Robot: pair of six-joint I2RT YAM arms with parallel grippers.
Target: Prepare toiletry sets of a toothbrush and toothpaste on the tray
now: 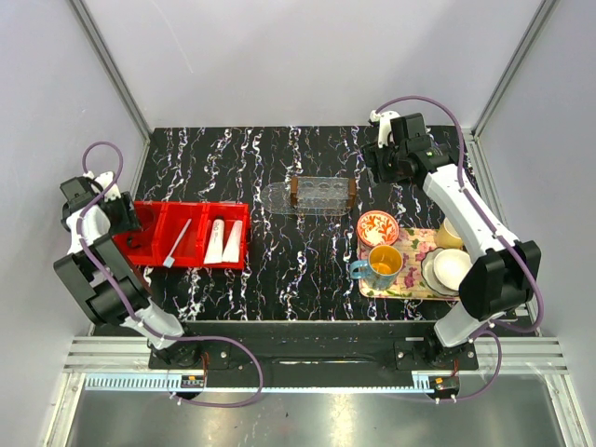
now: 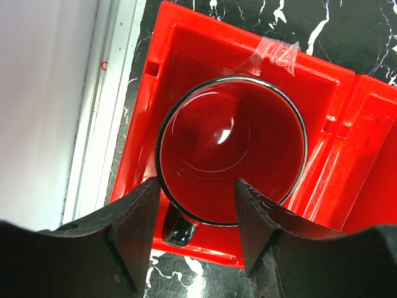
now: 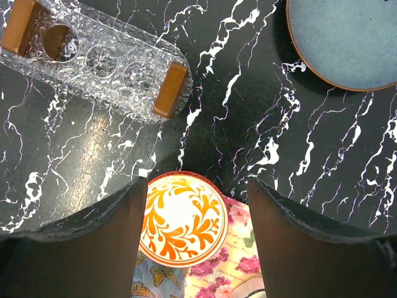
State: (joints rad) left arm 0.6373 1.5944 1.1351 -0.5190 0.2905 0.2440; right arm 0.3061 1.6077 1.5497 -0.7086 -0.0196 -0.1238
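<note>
The black, white-veined tabletop (image 1: 307, 270) fills the middle of the top view. At its left sits a red three-compartment bin (image 1: 200, 207). At lower right a floral tray (image 1: 414, 253) carries an orange-patterned bowl (image 3: 183, 217), a blue mug (image 1: 384, 265) and pale dishes (image 1: 452, 268). The clear oval tray (image 1: 321, 197), with a brown block at each end, lies in the centre, well apart from the bin, with bare tabletop between them.

The left end effector (image 2: 195, 186) hangs over the bin's left compartment, its fingers apart on either side of the near rim of a red mug (image 2: 229, 143) standing there. The top view partly hides that mug under the left arm. The right end effector (image 3: 196, 183) hovers with fingers spread above the bowl, gripping nothing. A grey-blue plate (image 3: 347, 43), cut off at the upper right of the right wrist view, does not show from above.

The two toothpaste tubes (image 1: 216, 240) lie side by side in the bin's right compartment. The toothbrush (image 1: 177, 244) lies slantwise in the middle one, a partition between it and the tubes.

A scrap of clear tape (image 2: 273, 53) sticks to the bin's far wall
</note>
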